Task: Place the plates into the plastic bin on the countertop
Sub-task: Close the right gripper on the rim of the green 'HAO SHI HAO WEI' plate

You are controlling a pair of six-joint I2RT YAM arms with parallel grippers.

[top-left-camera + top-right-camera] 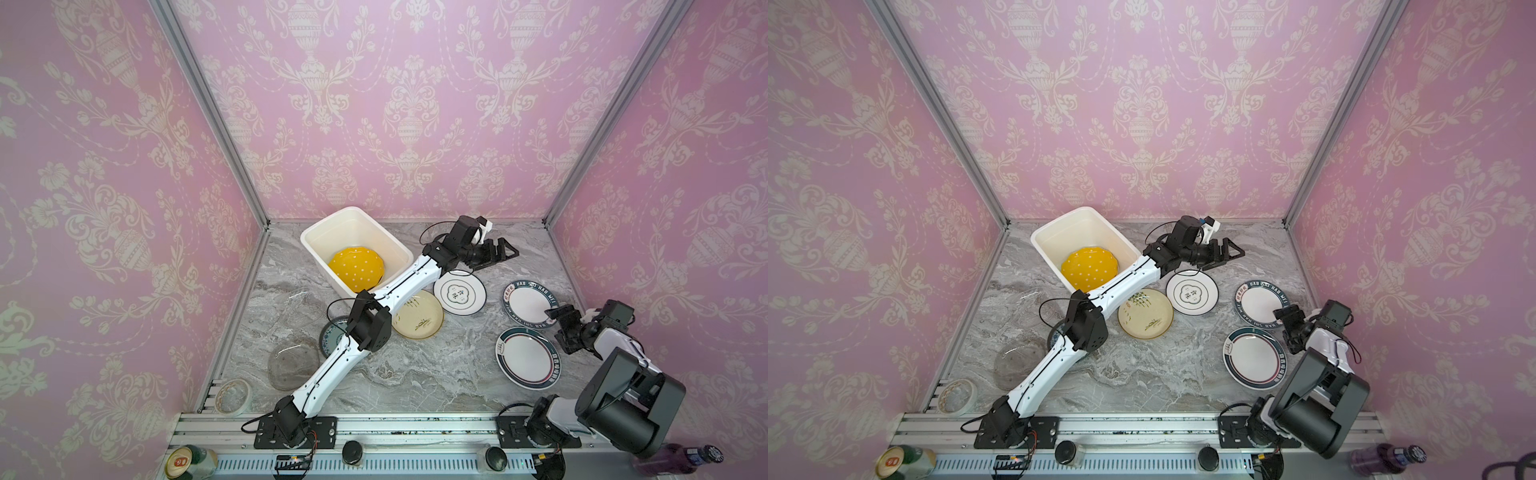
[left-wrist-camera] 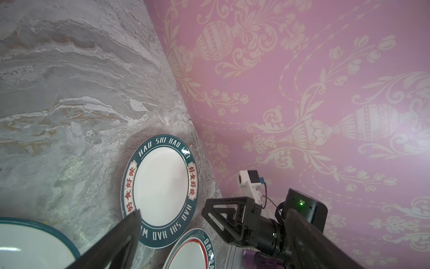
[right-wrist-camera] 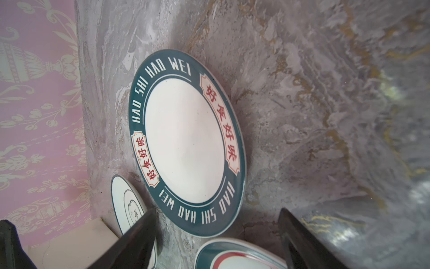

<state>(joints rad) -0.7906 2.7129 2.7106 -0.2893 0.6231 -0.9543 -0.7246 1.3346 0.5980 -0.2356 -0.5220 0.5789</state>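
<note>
Three walls [image 1: 415, 104] carry pink wallpaper with a cream pattern of urns and flowers. Aluminium posts [image 1: 212, 112] stand in both back corners. The light is soft and even.

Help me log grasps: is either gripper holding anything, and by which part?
Nothing is held. The left gripper is open and empty; the right gripper has its fingers apart either side of the lettered plate at its rim, not closed on it.
</note>
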